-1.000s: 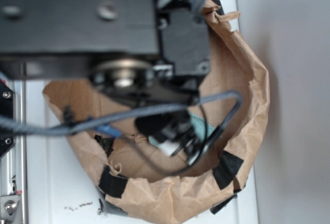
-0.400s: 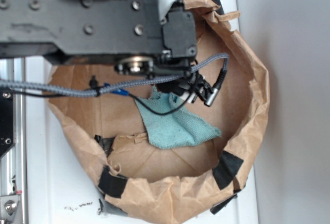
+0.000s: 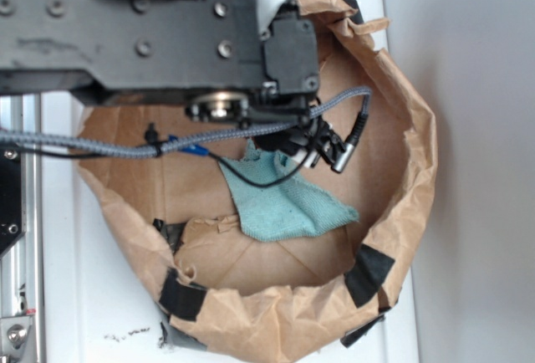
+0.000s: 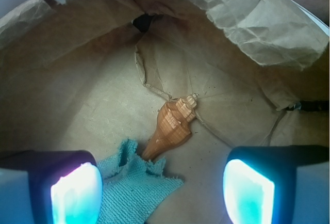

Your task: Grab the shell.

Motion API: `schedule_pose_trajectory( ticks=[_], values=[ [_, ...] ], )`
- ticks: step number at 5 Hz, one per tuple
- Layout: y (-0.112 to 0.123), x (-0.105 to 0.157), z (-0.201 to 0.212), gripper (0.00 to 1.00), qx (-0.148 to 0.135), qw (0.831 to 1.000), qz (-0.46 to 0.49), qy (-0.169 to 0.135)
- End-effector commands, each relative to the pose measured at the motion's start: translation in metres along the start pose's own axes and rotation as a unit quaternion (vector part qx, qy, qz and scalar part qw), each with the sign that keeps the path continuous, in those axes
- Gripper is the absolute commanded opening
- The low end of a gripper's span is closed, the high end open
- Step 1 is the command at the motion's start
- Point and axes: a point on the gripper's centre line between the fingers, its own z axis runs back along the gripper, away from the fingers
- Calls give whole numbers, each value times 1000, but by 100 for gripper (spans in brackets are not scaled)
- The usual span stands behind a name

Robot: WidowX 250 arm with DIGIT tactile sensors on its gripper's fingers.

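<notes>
The small glossy orange-brown conch-shaped shell [image 4: 174, 126] is lying on the creased floor of the brown paper bag [image 4: 93, 84], about at the middle of that floor in the wrist view, its ridged spire pointing toward the bag's far wall and its narrow tail tapering back toward the camera. The tail tip is resting right at, perhaps just touching, the frayed edge of the teal terry cloth [image 4: 131, 188], which is spreading out toward the near side. In the exterior view the shell itself is hidden behind the arm.

The gripper [image 4: 162, 195] is hanging above the bag floor with its 2 glowing pads [image 4: 77, 193] spread wide apart and holding nothing; the shell is sitting ahead of the gap between them, about centred between the pads.

Compared with 1 second back, the arm is sitting lower and farther toward the bag's rim at the top of the exterior view, so the cloth [image 3: 284, 200], formerly covered by the wrist, is showing plainly. Across the last 0.4 seconds nothing is shifting at all. That reads as the arm pausing over the bag, lined up for a descent, with the grasp not yet started.

No brand, label or writing is readable anywhere: only black tape patches [image 3: 368, 273] on the bag's crumpled rim and bare screw heads on the black arm housing [image 3: 150, 28].
</notes>
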Motion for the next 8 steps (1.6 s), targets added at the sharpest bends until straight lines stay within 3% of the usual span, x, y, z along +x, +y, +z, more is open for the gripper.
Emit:
schedule_pose_trajectory(
  ticks=[1, 2, 5, 6, 8],
  values=[
    [0, 0, -12, 100, -9, 1000, 4, -23],
    [-6, -2, -31, 100, -18, 999, 19, -32],
    [-14, 8, -70, 100, 2, 997, 37, -63],
    [-8, 7, -84, 100, 6, 995, 40, -96],
    [5, -2, -97, 100, 4, 991, 28, -134]
  ],
)
